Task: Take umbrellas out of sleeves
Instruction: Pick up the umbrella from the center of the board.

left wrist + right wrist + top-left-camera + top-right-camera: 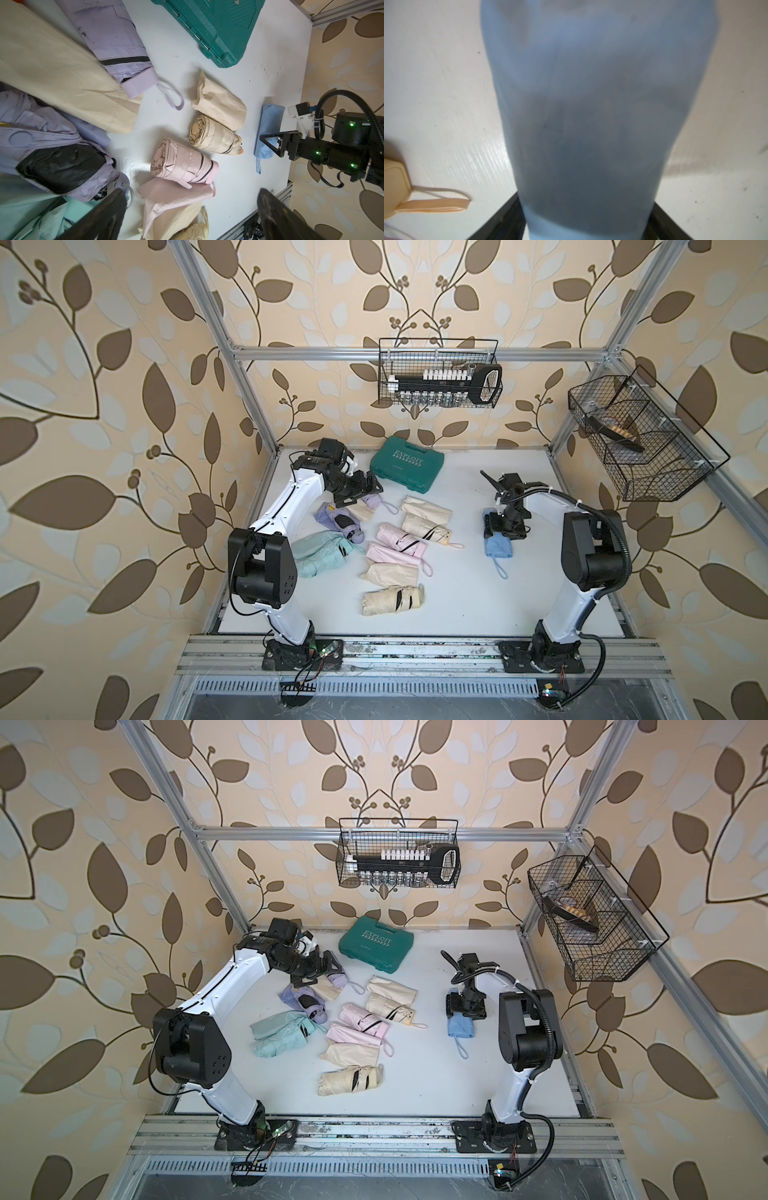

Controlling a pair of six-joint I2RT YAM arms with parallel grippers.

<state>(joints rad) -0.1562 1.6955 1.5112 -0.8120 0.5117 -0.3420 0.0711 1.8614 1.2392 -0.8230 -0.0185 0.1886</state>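
Where the white table [457, 593] carries everything, the green case [407, 464] lies at its far edge, with a pink umbrella [401, 540] and a pink sleeve [392, 558] mid-table. Well apart, on my right, lies the plump blue sleeve [498, 547]. My right claw [585, 196] straddles its far half; whether it grips, I cannot tell. My left claw [190, 193] hangs wide beside the lilac umbrella [372, 502]. A blue wrist loop [500, 568] trails from the sleeve's near end.

Both top views look steeply down from high above the near edge, taking in the whole table [478, 605]. The left wrist camera, low at far left, faces right across the table. The right wrist camera sits blurringly close over the blue sleeve [591, 104], which all views share.
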